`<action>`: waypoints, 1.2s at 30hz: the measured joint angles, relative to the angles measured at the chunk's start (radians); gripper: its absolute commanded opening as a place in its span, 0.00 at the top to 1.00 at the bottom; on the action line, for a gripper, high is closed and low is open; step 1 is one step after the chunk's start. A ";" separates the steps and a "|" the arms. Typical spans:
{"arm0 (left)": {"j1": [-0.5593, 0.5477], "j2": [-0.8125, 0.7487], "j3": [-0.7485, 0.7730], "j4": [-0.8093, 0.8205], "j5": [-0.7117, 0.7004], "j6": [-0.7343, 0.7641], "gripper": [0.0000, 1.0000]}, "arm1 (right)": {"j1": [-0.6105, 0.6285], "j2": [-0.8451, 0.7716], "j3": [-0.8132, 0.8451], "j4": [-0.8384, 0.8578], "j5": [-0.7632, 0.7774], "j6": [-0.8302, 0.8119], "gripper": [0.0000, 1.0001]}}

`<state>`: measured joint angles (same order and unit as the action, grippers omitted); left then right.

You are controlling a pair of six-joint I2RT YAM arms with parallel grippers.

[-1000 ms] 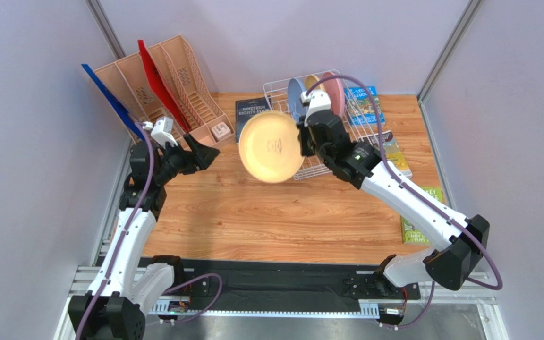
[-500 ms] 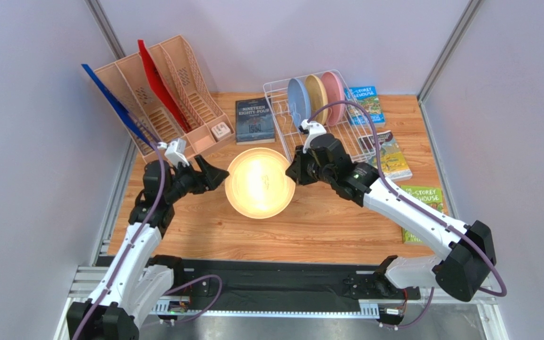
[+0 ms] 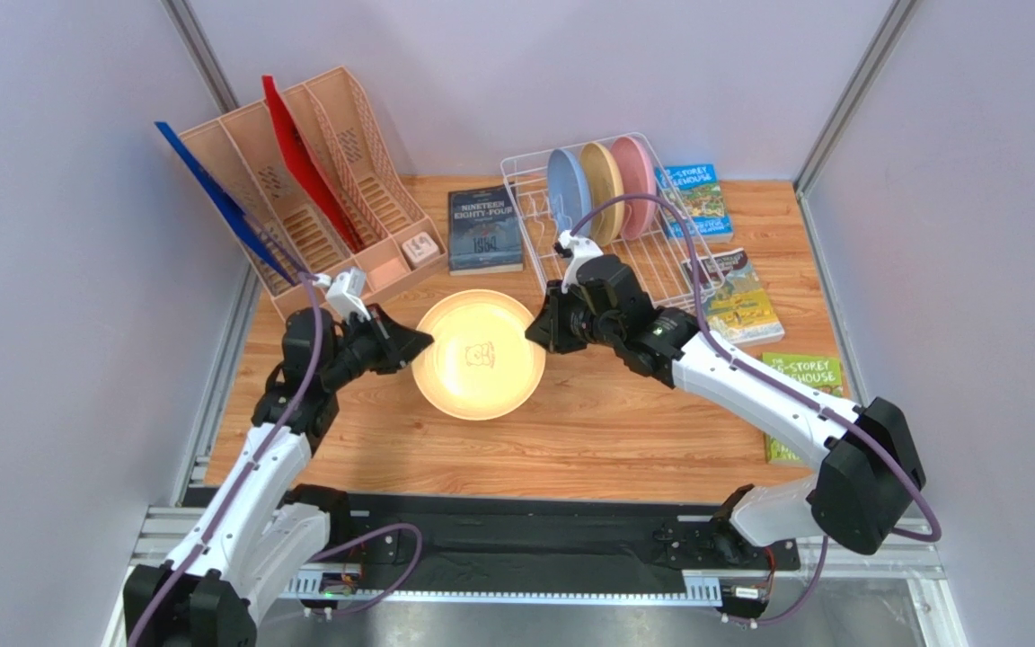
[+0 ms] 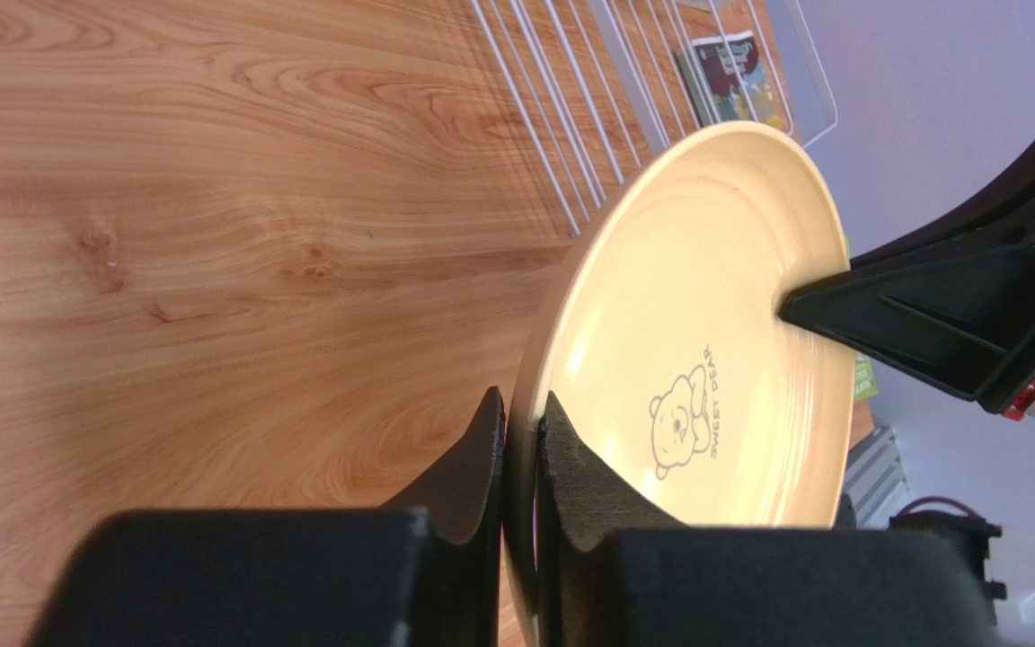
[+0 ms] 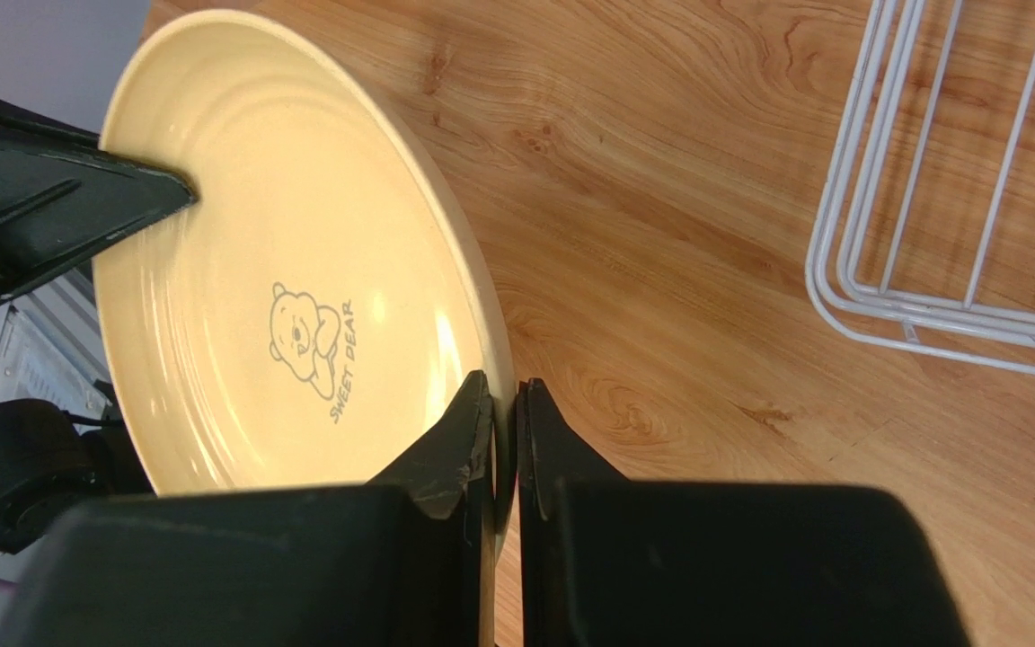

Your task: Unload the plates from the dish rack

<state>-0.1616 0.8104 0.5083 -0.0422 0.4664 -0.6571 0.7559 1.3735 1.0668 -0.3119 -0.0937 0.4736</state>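
Both grippers hold the pale yellow plate (image 3: pixel 479 355) above the middle of the table, face up, its bear print showing. My left gripper (image 3: pixel 408 348) (image 4: pixel 520 405) is shut on the plate's (image 4: pixel 712 310) left rim. On the opposite rim of this plate (image 5: pixel 294 270), my right gripper (image 3: pixel 537 334) (image 5: pixel 503 391) is shut. The white wire dish rack (image 3: pixel 678 270) (image 5: pixel 942 202) stands at the back right. In it, upright on edge, are a light blue plate (image 3: pixel 566 189), a tan-yellow plate (image 3: pixel 603 182) and a pink plate (image 3: pixel 635 173).
A peach file organiser (image 3: pixel 321 175) with a red and a blue folder stands at the back left, a small white box (image 3: pixel 418 250) in its front right compartment. A dark book (image 3: pixel 484 229) lies beside the rack. Several picture books (image 3: pixel 742 297) lie along the right side.
The right arm has brought the yellow plate down and towards the left, tipping it flatter. The left gripper moved in and closed on its left rim.
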 measured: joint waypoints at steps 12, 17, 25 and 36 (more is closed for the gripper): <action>-0.007 0.034 -0.007 -0.138 -0.188 0.031 1.00 | -0.009 0.015 0.079 -0.019 0.081 -0.047 0.14; -0.007 0.053 -0.018 -0.188 -0.314 0.035 1.00 | -0.071 0.045 0.164 -0.090 0.184 -0.106 0.14; -0.007 0.155 -0.052 -0.229 -0.473 0.033 1.00 | -0.148 0.211 0.364 -0.155 0.392 -0.217 0.18; -0.007 0.233 -0.056 -0.231 -0.557 0.009 0.30 | -0.163 0.609 0.728 -0.165 0.636 -0.391 0.28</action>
<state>-0.1688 1.0431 0.4519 -0.2729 -0.0906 -0.6483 0.5934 1.9827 1.7950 -0.4770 0.5426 0.0830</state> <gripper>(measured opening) 0.599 0.736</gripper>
